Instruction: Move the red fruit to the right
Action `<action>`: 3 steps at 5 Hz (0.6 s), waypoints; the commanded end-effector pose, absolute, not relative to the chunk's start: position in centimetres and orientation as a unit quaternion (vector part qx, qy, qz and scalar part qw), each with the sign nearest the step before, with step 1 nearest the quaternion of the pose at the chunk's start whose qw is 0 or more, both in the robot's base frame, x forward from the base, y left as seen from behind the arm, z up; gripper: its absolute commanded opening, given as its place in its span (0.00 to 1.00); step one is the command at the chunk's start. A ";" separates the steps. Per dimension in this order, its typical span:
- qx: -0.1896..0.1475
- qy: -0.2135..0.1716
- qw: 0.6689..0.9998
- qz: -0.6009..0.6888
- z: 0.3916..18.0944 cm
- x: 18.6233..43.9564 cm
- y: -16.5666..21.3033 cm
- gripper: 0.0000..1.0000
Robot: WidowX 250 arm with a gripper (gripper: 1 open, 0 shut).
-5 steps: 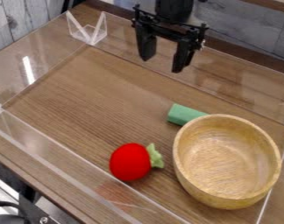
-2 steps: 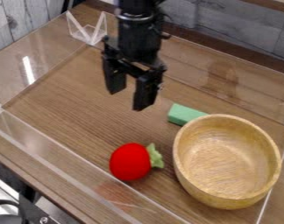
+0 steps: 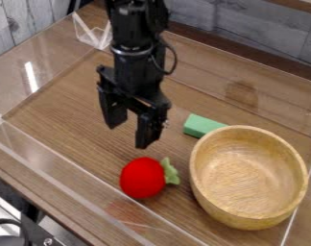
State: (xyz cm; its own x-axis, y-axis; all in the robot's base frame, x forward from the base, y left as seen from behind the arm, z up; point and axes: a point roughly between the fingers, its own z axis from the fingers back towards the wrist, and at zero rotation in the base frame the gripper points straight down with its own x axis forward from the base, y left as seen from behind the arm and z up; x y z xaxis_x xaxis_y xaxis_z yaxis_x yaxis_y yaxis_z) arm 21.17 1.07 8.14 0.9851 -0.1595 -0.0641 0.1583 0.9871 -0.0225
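Red fruit [image 3: 144, 178] on the wooden table [image 3: 68, 115] just left of the wooden bowl [image 3: 248, 176], black gripper [image 3: 130, 119] hanging above the fruit, fingers spread apart and empty, pale green block [image 3: 203, 125] just behind the bowl

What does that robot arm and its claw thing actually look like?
The arm is black all over, a chunky column of blocky segments with dark cables running along it. At its end the gripper has two flat, black, slab-like fingers. No markings or labels can be made out.
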 end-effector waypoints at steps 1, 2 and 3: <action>-0.003 0.003 0.998 -0.063 8.8 21.8 0.6 1.00; -0.004 0.001 0.999 -0.049 8.6 22.0 0.2 1.00; -0.005 0.005 0.998 -0.056 7.5 21.7 -0.2 1.00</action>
State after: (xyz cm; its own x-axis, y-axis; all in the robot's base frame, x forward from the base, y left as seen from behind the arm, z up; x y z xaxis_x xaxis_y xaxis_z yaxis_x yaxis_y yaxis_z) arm 21.15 -0.10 6.87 0.9928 -0.1130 -0.0399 0.1125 0.9935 -0.0152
